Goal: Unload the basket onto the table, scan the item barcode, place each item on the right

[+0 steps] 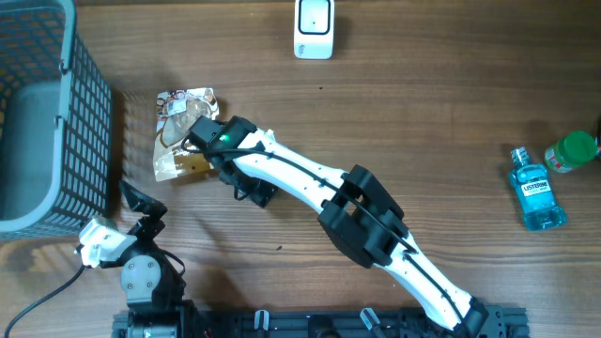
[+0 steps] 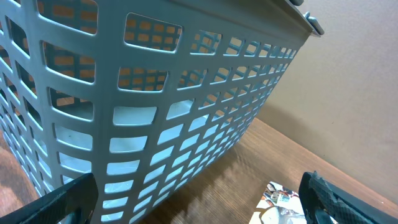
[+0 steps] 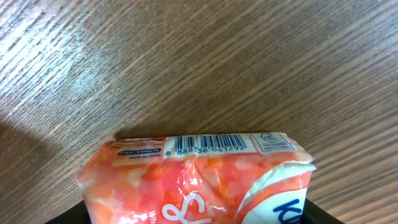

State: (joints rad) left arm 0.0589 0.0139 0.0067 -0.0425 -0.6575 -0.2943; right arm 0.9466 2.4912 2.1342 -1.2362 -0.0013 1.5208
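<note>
An orange-and-pink tissue pack [image 3: 199,180] fills the bottom of the right wrist view, its barcode [image 3: 208,144] on the upper edge facing the camera. My right gripper [image 3: 193,214] is part open around it, a black finger by each end of the crinkled wrapper. From overhead, the right gripper [image 1: 202,141] sits over a crinkly printed packet [image 1: 180,117] near the basket. My left gripper [image 1: 141,202] rests open at the front left, nothing between its fingers [image 2: 56,202]. The white scanner [image 1: 314,28] stands at the back centre.
A tall grey mesh basket [image 1: 38,113] takes up the left side and fills the left wrist view [image 2: 155,93]. A blue mouthwash bottle [image 1: 537,188] and a green-capped container [image 1: 571,150] lie at the far right. The printed packet [image 2: 280,202] shows beside the basket.
</note>
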